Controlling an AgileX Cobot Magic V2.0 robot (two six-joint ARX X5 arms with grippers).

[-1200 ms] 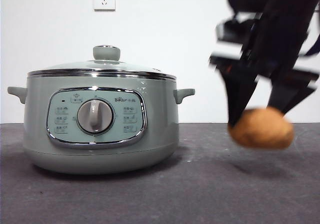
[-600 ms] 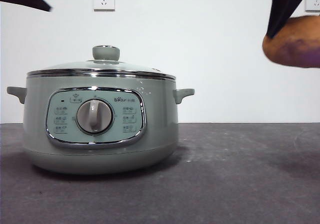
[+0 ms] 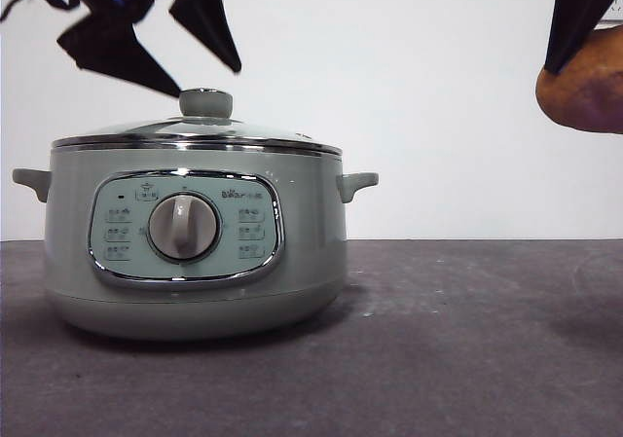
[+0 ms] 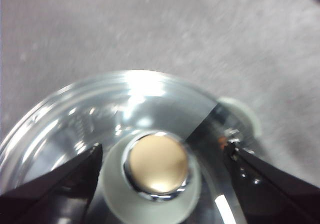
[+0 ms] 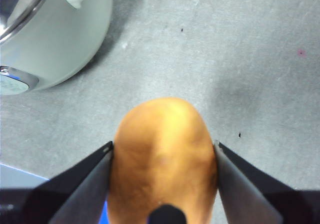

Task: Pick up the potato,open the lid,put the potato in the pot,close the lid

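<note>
Nearest to the front camera is the bare grey surface [image 3: 438, 359], with nothing on its foreground strip. Set a little back on it, left of centre, sits the pot [image 3: 195, 252], pale sage-green, its chrome-framed control panel [image 3: 185, 228] and central dial [image 3: 185, 227] facing forward, a small handle sticking out on each side. The lid [image 3: 195, 133] is seated on the pot, chrome rim flush all round, green knob [image 3: 205, 102] upright in the middle.

Up above that knob is the left gripper [image 3: 161, 53], big and dark, coming in from the top left corner, tips just clear of the knob. The left wrist view looks down on it at a slant: the gripper [image 4: 162, 156] has its jaws spread wide, one on either side of the knob [image 4: 156, 171], neither touching it, the glass dome of the lid [image 4: 100, 114] gleaming underneath.

Over at the right edge, high off the surface and well apart from the pot, the potato [image 3: 589, 87] hangs in the air. The right gripper [image 5: 162, 151] is pinching it, a jaw pressed against each flank of the orange-brown potato [image 5: 162, 159], with the pot [image 5: 60, 34] off to one side below. Behind everything stands a plain white wall [image 3: 409, 87].
</note>
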